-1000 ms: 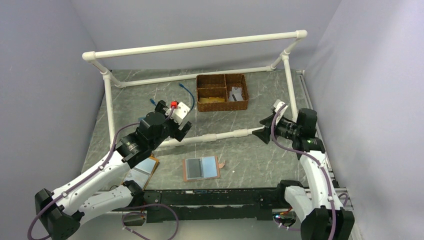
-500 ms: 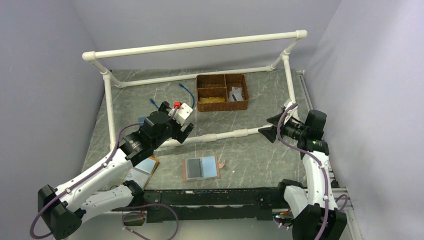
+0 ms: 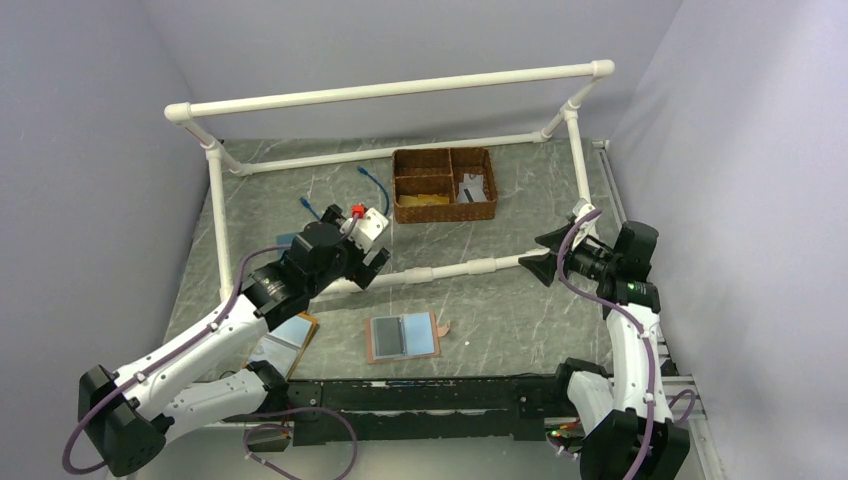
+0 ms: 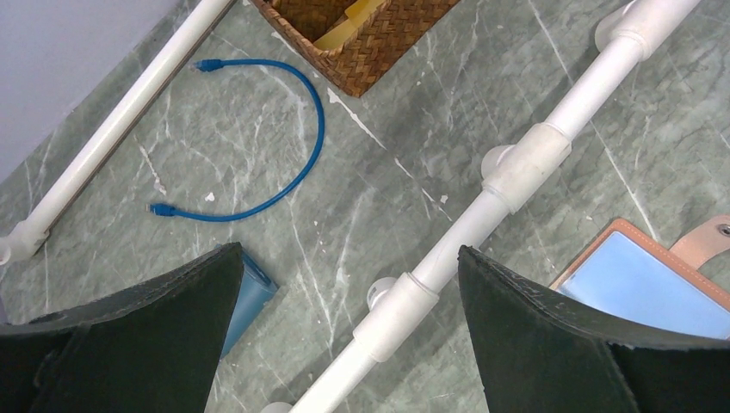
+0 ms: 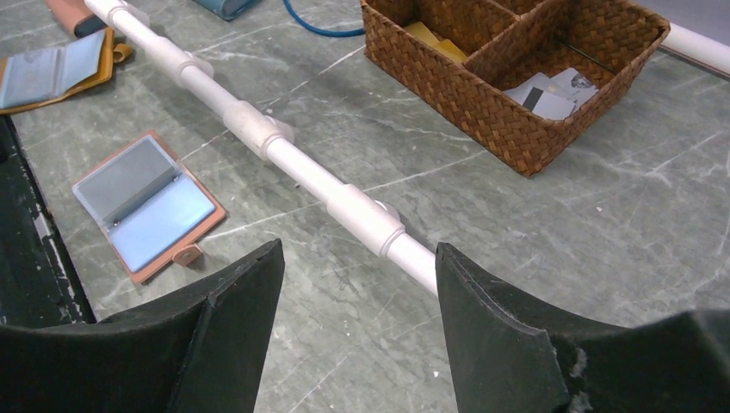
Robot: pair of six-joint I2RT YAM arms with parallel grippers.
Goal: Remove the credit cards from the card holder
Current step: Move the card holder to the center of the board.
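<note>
The card holder [image 3: 403, 337] lies spread open on the table near the front edge, reddish-brown rim up, grey-blue pockets showing. It also shows in the right wrist view [image 5: 146, 202] and at the edge of the left wrist view [image 4: 646, 275]. I cannot make out a card in its pockets. Yellowish-tan credit cards [image 5: 430, 39] lie in a compartment of the wicker basket [image 3: 443, 212]. My left gripper [image 3: 372, 260] hangs open and empty [image 4: 349, 249] above the low white pipe [image 3: 440, 272], left of the holder. My right gripper [image 3: 537, 252] is open and empty [image 5: 358, 245] at the pipe's right end.
White cards [image 5: 551, 95] lie in another basket compartment. An orange-rimmed open card holder lies by the left arm. A closed blue card holder and a blue cable [image 4: 293, 163] lie behind the pipe. A white pipe frame [image 3: 400, 90] spans the table.
The right arm has drawn back to the right, its gripper still open. The left gripper has lowered slightly over the pipe. The card holder has not moved.
</note>
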